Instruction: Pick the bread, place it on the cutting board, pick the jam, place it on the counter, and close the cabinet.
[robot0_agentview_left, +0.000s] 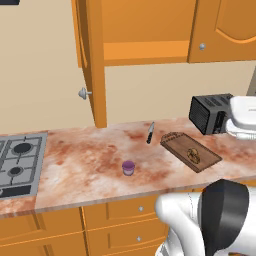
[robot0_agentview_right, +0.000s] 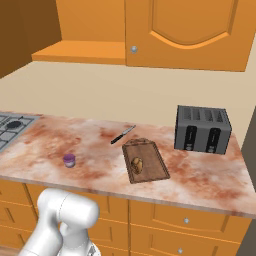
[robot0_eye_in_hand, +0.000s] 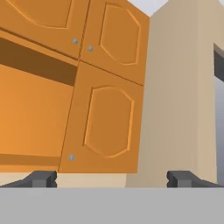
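The bread (robot0_agentview_left: 193, 154) (robot0_agentview_right: 136, 164) lies on the dark cutting board (robot0_agentview_left: 176, 140) (robot0_agentview_right: 152, 155). Left of the board, the purple jam (robot0_agentview_left: 128, 167) (robot0_agentview_right: 69, 160) stands upright on the marbled counter (robot0_agentview_left: 85, 160) (robot0_agentview_right: 95, 142). Above, the cabinet's left door (robot0_agentview_left: 93, 65) stands swung out, edge-on, its knob (robot0_agentview_left: 84, 93) facing left; the shelf (robot0_agentview_left: 145, 50) (robot0_agentview_right: 80, 52) behind it is bare. The cabinet's right door (robot0_agentview_right: 185, 30) is closed. In the hand view my gripper (robot0_eye_in_hand: 112, 179) is open, nothing between its fingertips (robot0_eye_in_hand: 43, 178), and faces up at the cabinet doors (robot0_eye_in_hand: 107, 122).
A black toaster (robot0_agentview_left: 212, 112) (robot0_agentview_right: 202, 129) stands right of the board, near the wall. A knife (robot0_agentview_left: 150, 132) (robot0_agentview_right: 122, 135) lies between jam and wall. The grey hob (robot0_agentview_left: 17, 160) (robot0_agentview_right: 12, 127) is at the far left. Drawers (robot0_agentview_left: 125, 210) run below the counter.
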